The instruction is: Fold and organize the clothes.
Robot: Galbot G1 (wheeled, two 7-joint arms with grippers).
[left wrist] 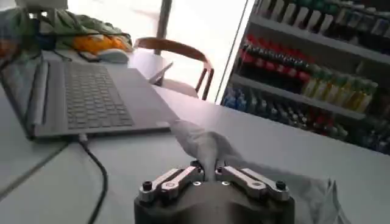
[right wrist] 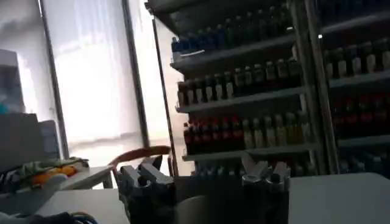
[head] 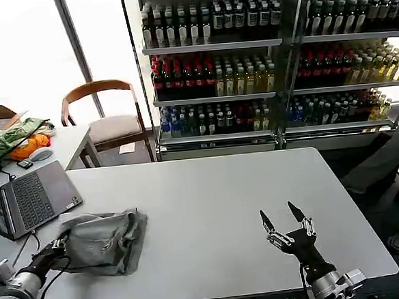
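Crumpled grey shirt [head: 104,241], table's left

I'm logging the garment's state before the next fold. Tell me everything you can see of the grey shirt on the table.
The grey shirt is soft, light grey cotton-like cloth, lying in a loose, wrinkled bundle on the white table near its front left corner, beside the laptop. No print or collar shows. The left gripper is shut on a pinched-up fold at its left edge; the right gripper, open, stands well apart.

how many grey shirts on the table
1 that I can make out: a crumpled grey shirt at the table's front left, pinched by the left gripper. More could be folded into the heap.
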